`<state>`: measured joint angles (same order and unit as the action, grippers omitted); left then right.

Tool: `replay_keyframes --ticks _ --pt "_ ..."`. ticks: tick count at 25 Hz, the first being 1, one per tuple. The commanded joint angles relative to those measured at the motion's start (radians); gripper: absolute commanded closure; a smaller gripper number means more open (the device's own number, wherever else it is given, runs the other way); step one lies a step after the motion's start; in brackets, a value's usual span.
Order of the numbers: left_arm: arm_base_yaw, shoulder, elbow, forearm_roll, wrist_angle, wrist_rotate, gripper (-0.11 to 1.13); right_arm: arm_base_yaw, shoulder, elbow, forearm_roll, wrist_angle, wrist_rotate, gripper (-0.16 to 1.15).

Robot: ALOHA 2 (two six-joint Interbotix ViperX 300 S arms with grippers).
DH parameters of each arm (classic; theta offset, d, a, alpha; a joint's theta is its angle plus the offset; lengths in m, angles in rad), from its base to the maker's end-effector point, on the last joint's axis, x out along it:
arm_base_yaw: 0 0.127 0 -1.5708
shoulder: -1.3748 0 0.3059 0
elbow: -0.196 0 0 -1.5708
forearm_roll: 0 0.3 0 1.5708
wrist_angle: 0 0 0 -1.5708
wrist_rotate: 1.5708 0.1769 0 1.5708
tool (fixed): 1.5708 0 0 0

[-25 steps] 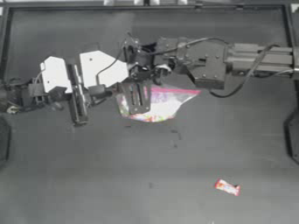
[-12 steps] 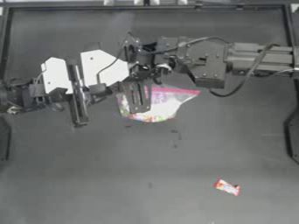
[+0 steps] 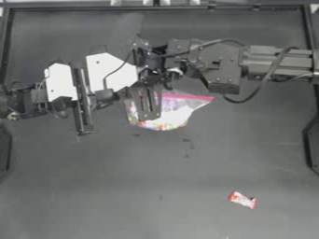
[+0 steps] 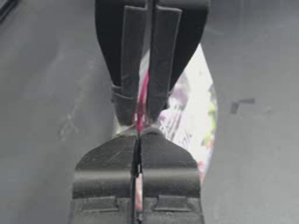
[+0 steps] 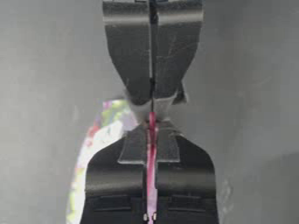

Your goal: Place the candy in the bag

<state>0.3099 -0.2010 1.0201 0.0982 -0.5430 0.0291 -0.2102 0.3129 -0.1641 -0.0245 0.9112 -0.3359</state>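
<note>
The bag (image 3: 167, 113), clear plastic with a colourful print on it and a pink-red strip along its mouth, hangs above the table at the upper middle of the top view. My left gripper (image 3: 132, 94) reaches in from the left and is shut on the strip. My right gripper (image 3: 148, 101) comes from the right and is shut on the same strip, tip to tip with the left one. In the left wrist view the strip runs between my left gripper (image 4: 139, 136) jaws, and in the right wrist view between my right gripper (image 5: 151, 127) jaws. The candy (image 3: 242, 200) lies alone on the table, far from both grippers.
The dark table (image 3: 93, 186) stretches below the bag, with a few small marks (image 3: 185, 147) under it. A raised rim (image 3: 156, 6) runs along the far edge.
</note>
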Motion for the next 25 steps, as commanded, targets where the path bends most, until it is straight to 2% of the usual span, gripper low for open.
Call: replay_keyframes --ticks 1,25 --pt "-0.002 -0.031 -0.017 0.003 -0.003 0.0 0.99 0.003 -0.054 -0.003 0.003 -0.003 0.002 0.95" --pt "-0.002 -0.051 -0.009 0.003 0.021 0.003 0.98 -0.026 -0.137 0.152 -0.006 -0.008 0.035 0.95"
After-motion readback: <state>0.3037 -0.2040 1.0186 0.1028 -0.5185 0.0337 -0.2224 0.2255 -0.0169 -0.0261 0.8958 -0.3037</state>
